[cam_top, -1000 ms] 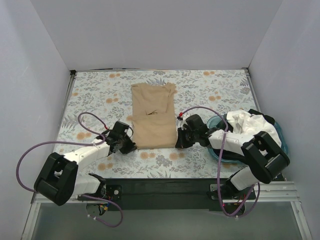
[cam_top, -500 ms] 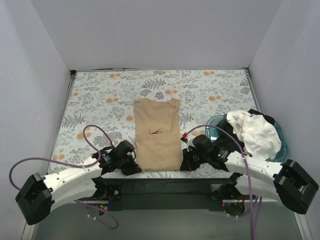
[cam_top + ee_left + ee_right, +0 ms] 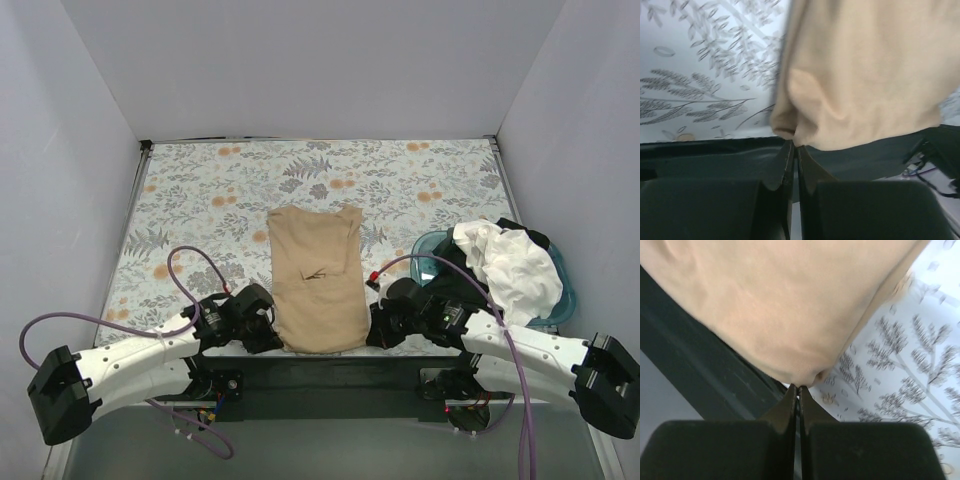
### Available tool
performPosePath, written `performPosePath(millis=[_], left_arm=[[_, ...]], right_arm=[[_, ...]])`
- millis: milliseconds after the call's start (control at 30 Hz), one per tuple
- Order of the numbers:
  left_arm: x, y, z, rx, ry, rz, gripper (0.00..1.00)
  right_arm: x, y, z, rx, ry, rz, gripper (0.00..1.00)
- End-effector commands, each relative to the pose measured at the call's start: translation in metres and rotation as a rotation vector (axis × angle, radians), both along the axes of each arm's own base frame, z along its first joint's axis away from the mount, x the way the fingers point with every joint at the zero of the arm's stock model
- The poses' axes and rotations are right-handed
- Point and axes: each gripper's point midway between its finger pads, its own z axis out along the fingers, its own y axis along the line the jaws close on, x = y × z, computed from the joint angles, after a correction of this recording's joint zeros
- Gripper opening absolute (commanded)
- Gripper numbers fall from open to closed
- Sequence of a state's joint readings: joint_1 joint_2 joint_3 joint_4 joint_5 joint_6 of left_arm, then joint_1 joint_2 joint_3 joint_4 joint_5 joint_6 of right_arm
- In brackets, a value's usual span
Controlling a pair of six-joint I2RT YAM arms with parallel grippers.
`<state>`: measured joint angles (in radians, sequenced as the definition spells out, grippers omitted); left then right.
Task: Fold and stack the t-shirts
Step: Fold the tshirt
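Note:
The tan t-shirt [image 3: 316,275] lies folded into a long strip down the middle of the table, its near hem at the table's front edge. My left gripper [image 3: 268,338] is shut on the shirt's near left corner [image 3: 790,134]. My right gripper [image 3: 376,334] is shut on the near right corner [image 3: 807,374]. A white t-shirt [image 3: 508,265] and a black one [image 3: 528,238] sit crumpled in the teal basin [image 3: 428,256] at the right.
The floral tablecloth [image 3: 200,200] covers the table. A black bar [image 3: 320,375] runs along the near edge under the shirt's hem. White walls close the left, back and right sides.
Both grippers have drawn the tan shirt toward the near edge, each holding a hem corner. The shirt has slid down the table and its hem now reaches the front edge.

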<state>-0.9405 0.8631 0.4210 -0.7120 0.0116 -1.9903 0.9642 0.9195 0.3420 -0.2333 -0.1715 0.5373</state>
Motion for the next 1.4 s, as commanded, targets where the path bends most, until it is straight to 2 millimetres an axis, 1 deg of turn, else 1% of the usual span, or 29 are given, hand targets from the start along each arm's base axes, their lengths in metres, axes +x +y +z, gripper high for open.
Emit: performPosePath(millis=[0, 33, 67, 133, 167, 267, 300, 367, 400, 433, 500, 533, 567, 633, 667, 733, 767, 833, 900, 1000, 1067, 1100, 1133, 1167, 1200, 1233, 1267, 1333, 1367], left_arm=[[0.041, -0.017, 0.032, -0.034, -0.133, 0.123, 0.0], [0.046, -0.018, 0.035, -0.029, -0.15, 0.133, 0.0], [0.053, -0.017, 0.037, -0.013, -0.175, 0.15, 0.0], [0.062, -0.02, 0.046, -0.008, -0.204, 0.168, 0.0], [0.066, -0.021, 0.051, -0.004, -0.22, 0.174, 0.0], [0.087, -0.018, 0.073, 0.012, -0.319, 0.219, 0.0], [0.094, -0.019, 0.081, 0.006, -0.352, 0.231, 0.0], [0.109, -0.022, 0.1, 0.003, -0.429, 0.232, 0.0], [0.114, -0.024, 0.107, 0.002, -0.448, 0.234, 0.0], [0.123, -0.027, 0.123, -0.006, -0.481, 0.253, 0.0], [0.135, -0.023, 0.124, 0.058, -0.49, 0.26, 0.0], [0.14, -0.023, 0.126, 0.07, -0.492, 0.268, 0.0], [0.151, -0.025, 0.132, 0.091, -0.504, 0.258, 0.0], [0.162, -0.031, 0.137, 0.084, -0.509, 0.235, 0.0], [0.174, -0.03, 0.144, 0.084, -0.527, 0.237, 0.0], [0.189, -0.034, 0.144, 0.088, -0.525, 0.234, 0.0], [0.197, -0.032, 0.146, 0.084, -0.525, 0.238, 0.0], [0.212, -0.035, 0.151, 0.079, -0.543, 0.219, 0.0], [0.227, -0.032, 0.156, 0.079, -0.547, 0.23, 0.0], [0.243, -0.021, 0.163, 0.097, -0.568, 0.27, 0.0], [0.251, -0.015, 0.166, 0.103, -0.587, 0.282, 0.0], [0.256, -0.016, 0.171, 0.084, -0.611, 0.281, 0.0], [0.258, -0.015, 0.17, 0.085, -0.618, 0.273, 0.0], [0.264, -0.012, 0.172, 0.081, -0.629, 0.276, 0.0], [0.269, -0.013, 0.176, 0.066, -0.642, 0.276, 0.0], [0.272, -0.013, 0.179, 0.058, -0.646, 0.275, 0.0], [0.279, -0.008, 0.177, 0.063, -0.64, 0.286, 0.0], [0.286, -0.009, 0.177, 0.054, -0.636, 0.282, 0.0], [0.294, -0.006, 0.174, 0.062, -0.628, 0.287, 0.0]], right_arm=[[0.042, 0.015, 0.038, 0.02, -0.181, -0.059, 0.01], [0.047, 0.017, 0.044, 0.022, -0.203, -0.061, 0.01], [0.061, 0.019, 0.056, 0.022, -0.252, -0.092, 0.01], [0.074, 0.02, 0.067, 0.019, -0.3, -0.119, 0.01], [0.088, 0.019, 0.078, 0.016, -0.346, -0.159, 0.01], [0.113, 0.016, 0.093, -0.007, -0.413, -0.225, 0.01], [0.121, 0.019, 0.103, -0.004, -0.437, -0.228, 0.01], [0.133, 0.02, 0.111, -0.016, -0.468, -0.241, 0.01], [0.141, 0.023, 0.122, -0.008, -0.495, -0.239, 0.01], [0.145, 0.024, 0.127, -0.007, -0.508, -0.24, 0.01], [0.157, 0.024, 0.13, -0.015, -0.519, -0.255, 0.01], [0.163, 0.026, 0.138, -0.005, -0.533, -0.256, 0.01], [0.169, 0.025, 0.137, -0.009, -0.525, -0.26, 0.01], [0.179, 0.028, 0.149, 0.006, -0.546, -0.258, 0.01], [0.186, 0.027, 0.15, 0.004, -0.544, -0.263, 0.01], [0.195, 0.026, 0.156, 0.004, -0.557, -0.271, 0.01], [0.203, 0.027, 0.164, 0.007, -0.574, -0.268, 0.01], [0.211, 0.03, 0.172, 0.012, -0.593, -0.264, 0.01], [0.223, 0.032, 0.181, 0.011, -0.614, -0.258, 0.01], [0.239, 0.03, 0.186, 0.003, -0.623, -0.265, 0.01], [0.25, 0.025, 0.183, -0.01, -0.614, -0.286, 0.01], [0.254, 0.025, 0.186, -0.007, -0.621, -0.289, 0.01], [0.258, 0.025, 0.188, -0.005, -0.625, -0.29, 0.01], [0.264, 0.024, 0.185, -0.012, -0.618, -0.291, 0.01], [0.269, 0.025, 0.192, -0.003, -0.63, -0.296, 0.01], [0.273, 0.025, 0.194, -0.003, -0.635, -0.292, 0.01], [0.279, 0.024, 0.19, -0.009, -0.624, -0.293, 0.01], [0.288, 0.025, 0.197, -0.002, -0.64, -0.295, 0.01], [0.295, 0.024, 0.195, -0.005, -0.632, -0.297, 0.01]])
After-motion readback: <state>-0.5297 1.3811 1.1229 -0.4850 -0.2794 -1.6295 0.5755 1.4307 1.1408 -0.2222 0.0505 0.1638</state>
